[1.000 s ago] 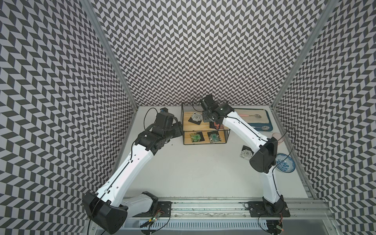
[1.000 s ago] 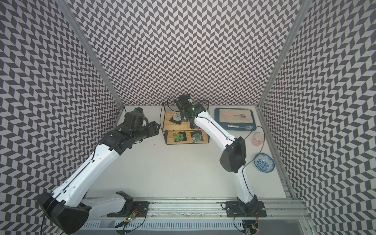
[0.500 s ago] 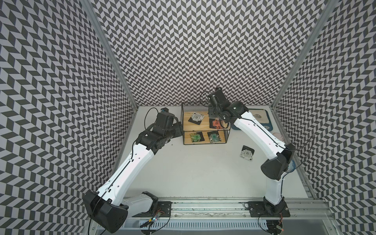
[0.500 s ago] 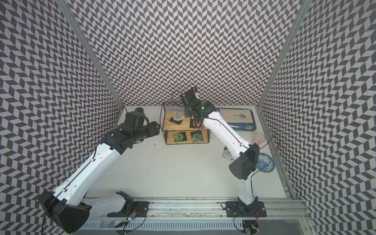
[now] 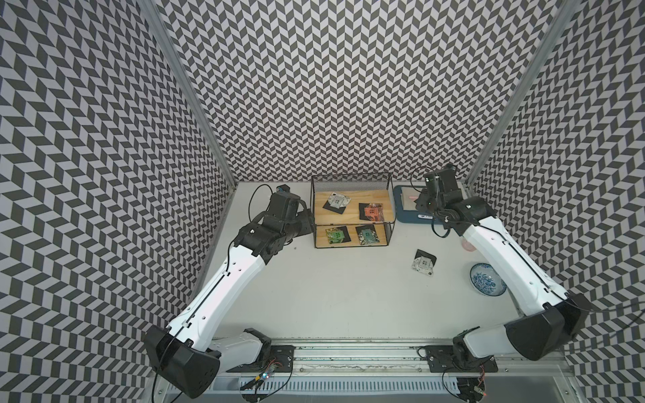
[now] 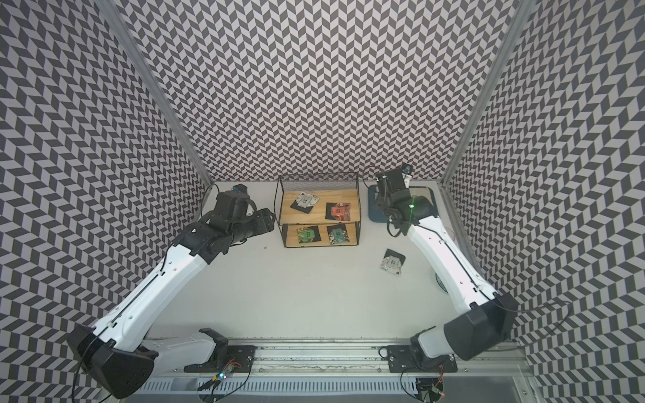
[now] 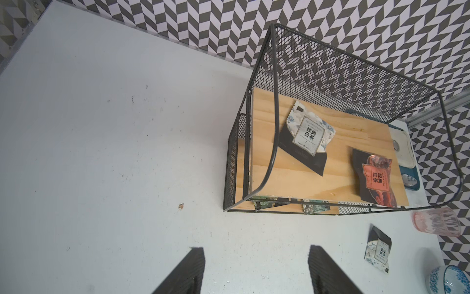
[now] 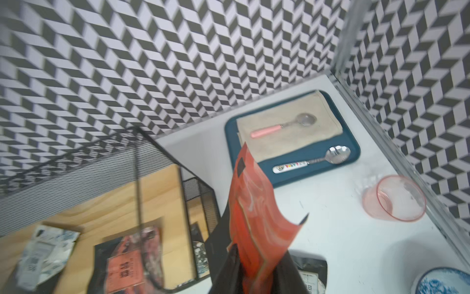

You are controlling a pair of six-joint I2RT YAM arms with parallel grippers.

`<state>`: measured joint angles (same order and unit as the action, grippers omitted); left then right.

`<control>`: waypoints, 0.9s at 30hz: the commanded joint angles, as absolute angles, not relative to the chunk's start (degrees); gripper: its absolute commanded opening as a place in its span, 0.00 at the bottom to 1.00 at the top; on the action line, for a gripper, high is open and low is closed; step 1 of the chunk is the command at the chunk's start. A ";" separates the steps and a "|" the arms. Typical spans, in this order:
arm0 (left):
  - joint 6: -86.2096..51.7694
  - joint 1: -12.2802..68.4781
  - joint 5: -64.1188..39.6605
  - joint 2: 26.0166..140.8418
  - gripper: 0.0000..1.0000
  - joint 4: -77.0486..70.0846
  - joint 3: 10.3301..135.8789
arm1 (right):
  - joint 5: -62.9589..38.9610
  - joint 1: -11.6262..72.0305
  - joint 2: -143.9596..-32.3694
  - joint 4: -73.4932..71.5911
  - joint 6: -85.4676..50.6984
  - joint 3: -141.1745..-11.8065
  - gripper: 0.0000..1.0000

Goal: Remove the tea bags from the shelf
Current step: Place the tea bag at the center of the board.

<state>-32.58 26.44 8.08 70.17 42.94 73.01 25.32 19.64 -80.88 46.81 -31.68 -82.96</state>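
While left fingers (image 7: pixel 188 272) stand apart | right fingers (image 8: pixel 223 275) pinch orange-red tea bag (image 8: pixel 254 203)

- Shelf (image 7: pixel 356 73): thin black metal wire and fine mesh, with a matt coating.
- Boards (image 7: pixel 338 178): pale wood, smooth, grain showing, faint sheen.
- White tea bag (image 7: pixel 309 133): printed front with a slight shine, a little crinkled at the edges.
- Orange-red tea bag (image 8: pixel 254 203): thin, glossy, creased film.
- Tray (image 8: pixel 231 135): dark blue and smooth, looks like plastic.
- Cloth (image 8: pixel 292 142): beige, woven, matt.
- Spoons (image 8: pixel 337 154): shiny metal bowls; one handle is plain pink, the other glossy white with coloured print.
- Cup (image 8: pixel 396 198): pink, see-through, smooth.
- Bowl (image 7: pixel 447 280): blue and white with a glazed shine.
- Table (image 7: pixel 114 152): white, matt, lightly scuffed and speckled.
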 commanded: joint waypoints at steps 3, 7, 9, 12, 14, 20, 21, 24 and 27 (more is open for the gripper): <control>-31.60 26.90 7.73 70.73 0.70 42.71 75.15 | 18.21 17.45 -76.79 40.69 -35.36 -71.43 0.23; -31.55 26.93 7.81 70.59 0.70 42.71 74.98 | 12.96 17.32 -75.43 39.80 -36.83 -64.31 0.23; -31.55 27.00 7.90 70.56 0.70 42.64 74.86 | 8.38 17.38 -75.78 39.93 -36.83 -61.01 0.23; -31.55 26.97 7.82 70.40 0.70 42.47 74.60 | 3.78 17.40 -75.83 37.31 -37.81 -54.49 0.23; -31.56 27.00 7.73 70.40 0.70 42.45 74.48 | 1.82 17.40 -75.54 34.76 -37.84 -51.10 0.23; -31.55 26.95 7.57 70.50 0.70 42.18 74.09 | -0.13 17.56 -77.89 31.64 -36.62 -47.87 0.24; -31.56 26.94 7.48 70.49 0.70 42.06 74.09 | -0.35 17.58 -78.09 31.14 -36.44 -47.59 0.24; -31.55 26.97 7.12 70.71 0.70 41.73 73.78 | -0.61 17.58 -78.43 29.57 -36.22 -46.39 0.26; -31.57 27.01 6.77 70.86 0.70 41.42 73.73 | -0.97 17.60 -79.88 28.58 -35.93 -45.63 0.31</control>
